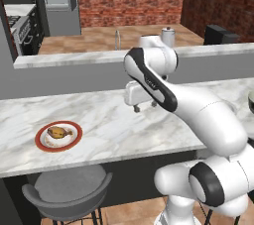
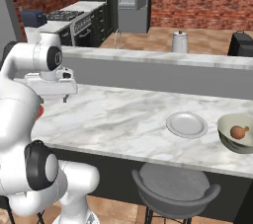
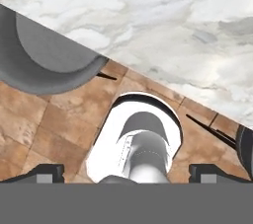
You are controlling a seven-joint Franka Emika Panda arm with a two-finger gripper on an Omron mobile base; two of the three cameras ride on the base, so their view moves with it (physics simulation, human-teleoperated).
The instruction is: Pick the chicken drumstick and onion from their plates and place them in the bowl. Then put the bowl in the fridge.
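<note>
While the onion (image 2: 239, 131) already lies inside the bowl (image 2: 232, 141) at the far right of the marble counter (image 1: 149, 125), the chicken drumstick (image 1: 58, 132) sits on its red-rimmed plate (image 1: 74, 142) at the counter's left end. Judgement: the onion half of the loading looks done, and the drumstick pick is the step in hand, not yet begun.

Gripper (image 1: 144, 106): hangs above mid-counter, pointing down, well apart from both plate and bowl. Jaws released, spread wide, nothing between them; the hand view shows both finger tips (image 3: 44, 172) far apart at the bottom corners.

A second plate (image 2: 187, 124), grey-white and bare, lies just beside the bowl; I take it for the onion's.

Drumstick orientation: lies flat near the plate's centre. In the left base view its long axis seems to run roughly left-right along the counter, with a slight tilt. Which end is the bone I cannot tell; the piece is too small.

Next move, as judged: carry the hand left along the counter until it stands over the red-rimmed plate, turn the wrist so the fingers close across the short axis of the drumstick, then descend. The plate rim is low, so clearance is not a worry, but the lumpy piece may roll if pinched off centre.

Fridge (image 2: 129, 1) stands at the back of the kitchen, well apart.
</note>
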